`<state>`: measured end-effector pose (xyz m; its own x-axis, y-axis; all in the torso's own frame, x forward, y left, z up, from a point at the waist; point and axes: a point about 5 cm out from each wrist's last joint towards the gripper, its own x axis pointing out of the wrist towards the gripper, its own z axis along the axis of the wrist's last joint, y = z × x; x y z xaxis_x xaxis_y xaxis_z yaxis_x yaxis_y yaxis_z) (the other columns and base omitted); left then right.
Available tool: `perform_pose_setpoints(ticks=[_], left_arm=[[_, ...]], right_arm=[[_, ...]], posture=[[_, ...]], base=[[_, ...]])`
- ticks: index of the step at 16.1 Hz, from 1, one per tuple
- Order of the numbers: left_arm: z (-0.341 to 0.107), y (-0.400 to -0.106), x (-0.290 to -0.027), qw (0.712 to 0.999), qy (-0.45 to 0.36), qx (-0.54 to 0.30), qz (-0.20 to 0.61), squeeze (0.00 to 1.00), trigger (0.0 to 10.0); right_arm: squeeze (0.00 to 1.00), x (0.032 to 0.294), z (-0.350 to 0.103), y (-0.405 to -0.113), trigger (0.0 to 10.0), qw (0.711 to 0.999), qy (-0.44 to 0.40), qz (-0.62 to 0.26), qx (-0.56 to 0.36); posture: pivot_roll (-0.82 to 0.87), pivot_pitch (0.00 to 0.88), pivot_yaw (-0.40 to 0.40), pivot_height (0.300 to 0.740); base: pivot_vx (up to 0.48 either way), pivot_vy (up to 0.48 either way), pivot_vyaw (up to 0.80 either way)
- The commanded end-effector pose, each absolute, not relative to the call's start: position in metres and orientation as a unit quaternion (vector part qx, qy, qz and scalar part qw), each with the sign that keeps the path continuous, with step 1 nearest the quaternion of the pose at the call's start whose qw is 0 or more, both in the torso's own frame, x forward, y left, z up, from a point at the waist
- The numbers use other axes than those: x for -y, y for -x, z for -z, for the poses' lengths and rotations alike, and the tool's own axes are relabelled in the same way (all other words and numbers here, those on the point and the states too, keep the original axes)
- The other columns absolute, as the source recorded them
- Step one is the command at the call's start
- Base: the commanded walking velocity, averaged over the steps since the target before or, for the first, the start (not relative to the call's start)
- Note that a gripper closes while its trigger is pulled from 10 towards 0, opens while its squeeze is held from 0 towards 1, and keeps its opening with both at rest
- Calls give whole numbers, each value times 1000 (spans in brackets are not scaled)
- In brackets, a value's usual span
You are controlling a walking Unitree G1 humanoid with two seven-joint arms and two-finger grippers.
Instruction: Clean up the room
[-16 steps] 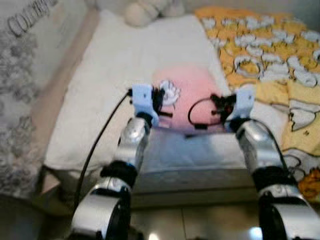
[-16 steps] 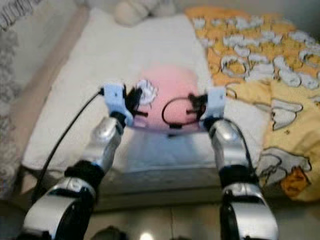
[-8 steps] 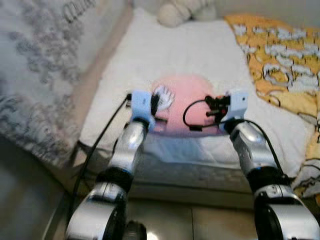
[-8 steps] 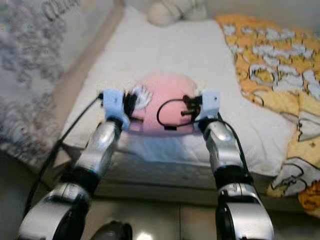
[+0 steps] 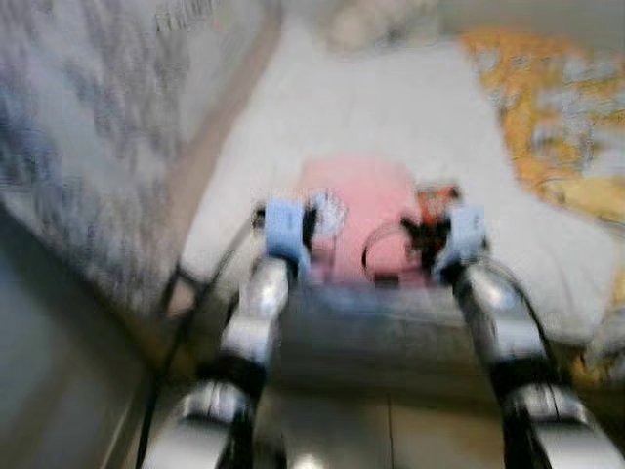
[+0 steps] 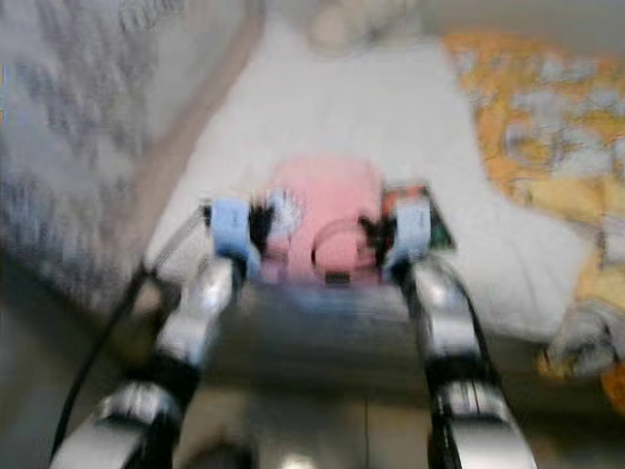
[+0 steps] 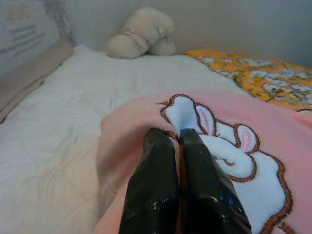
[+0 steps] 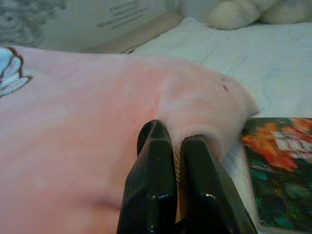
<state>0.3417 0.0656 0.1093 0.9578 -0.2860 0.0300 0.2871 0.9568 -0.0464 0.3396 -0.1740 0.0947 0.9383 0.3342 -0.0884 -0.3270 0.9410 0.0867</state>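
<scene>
Above the white bed (image 7: 58, 122), the left gripper (image 7: 175, 139) and right gripper (image 8: 176, 139) each pinch the soft pink rabbit-embroidered blanket (image 7: 273, 131), fingers closed on it.

A pink fleece blanket (image 7: 273, 126) with an embroidered white rabbit (image 7: 229, 151) is held spread out above the white bed (image 7: 58, 131) — both near corners pinched.

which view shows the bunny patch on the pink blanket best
Left wrist view: the bunny patch on the pink blanket is sharp and close. Right wrist view catches its edge; both eye views blur it to a white smudge.
</scene>
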Motion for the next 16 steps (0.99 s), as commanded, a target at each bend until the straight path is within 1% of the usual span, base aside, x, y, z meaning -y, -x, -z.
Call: perform_pose_setpoints(ticks=[1,4,10,14,16], left_arm=[[-119,-347,-68,991,32,24,130,0,10000],[-122,-348,-67,990,31,26,134,0,10000],[-128,-356,-83,995,24,34,94,0,10000],[-132,-358,-89,996,20,45,73,0,10000],[-139,-365,-100,997,15,54,49,0,10000]], right_arm=[[0,178,-100,-340,10000,986,-49,-154,-40],[0,181,-95,-337,10000,987,-68,-136,-41],[0,175,-96,-337,10000,985,-42,-160,-43],[0,165,-105,-342,10000,982,-27,-184,-27],[0,159,-108,-346,10000,980,-22,-195,-26]], posture=[[49,0,2,740],[48,0,5,740],[55,0,-3,740],[68,0,-15,740],[77,0,-27,740]], base=[[371,-300,0],[375,-292,0],[387,-280,461],[416,0,413],[424,0,203]])
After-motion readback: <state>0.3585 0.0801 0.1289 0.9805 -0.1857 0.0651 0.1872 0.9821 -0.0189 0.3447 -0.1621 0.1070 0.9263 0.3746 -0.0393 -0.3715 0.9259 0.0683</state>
